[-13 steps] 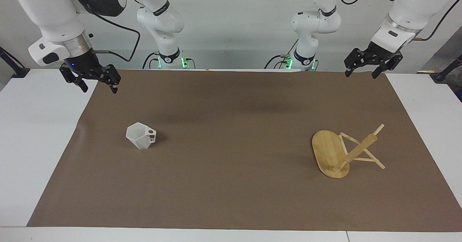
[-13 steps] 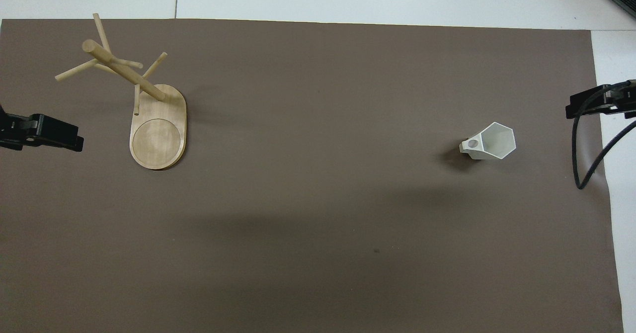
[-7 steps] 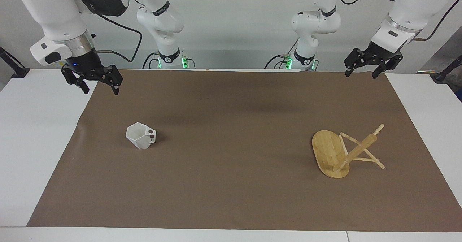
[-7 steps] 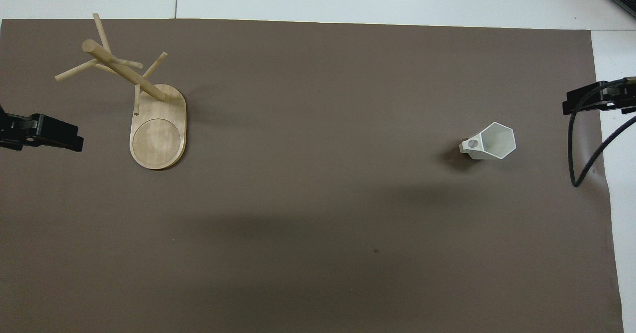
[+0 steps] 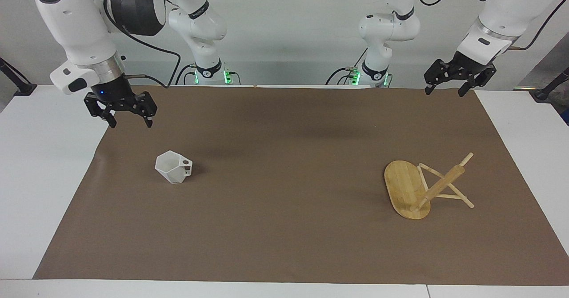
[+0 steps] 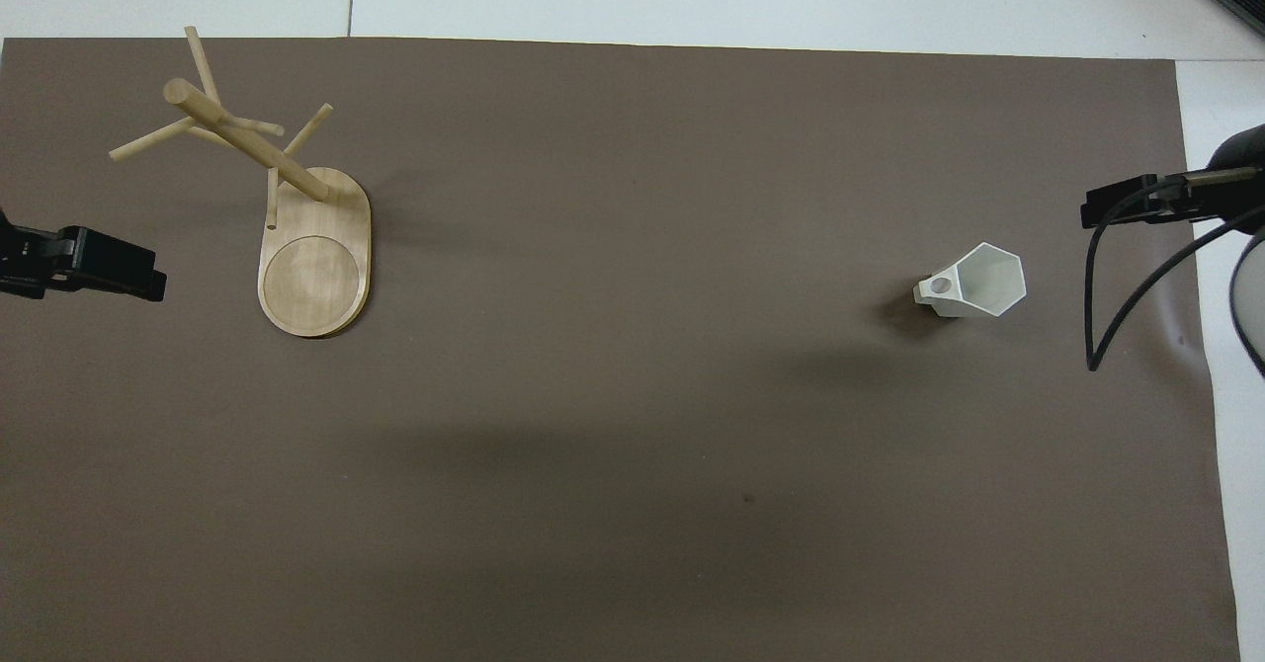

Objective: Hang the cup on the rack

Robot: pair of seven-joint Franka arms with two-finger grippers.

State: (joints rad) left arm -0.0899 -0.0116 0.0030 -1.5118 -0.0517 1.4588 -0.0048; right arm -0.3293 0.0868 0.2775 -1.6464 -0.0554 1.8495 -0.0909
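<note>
Two grippers open, empty. Right gripper (image 5: pixel 129 121) upper left of facing view, cup (image 5: pixel 174 167) just below-right of it on mat, handle toward centre. Left gripper (image 5: pixel 449 90) waits upper right; rack (image 5: pixel 424 187) lower right.

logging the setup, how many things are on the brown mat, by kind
cup: 1
rack: 1
total on the brown mat: 2
</note>
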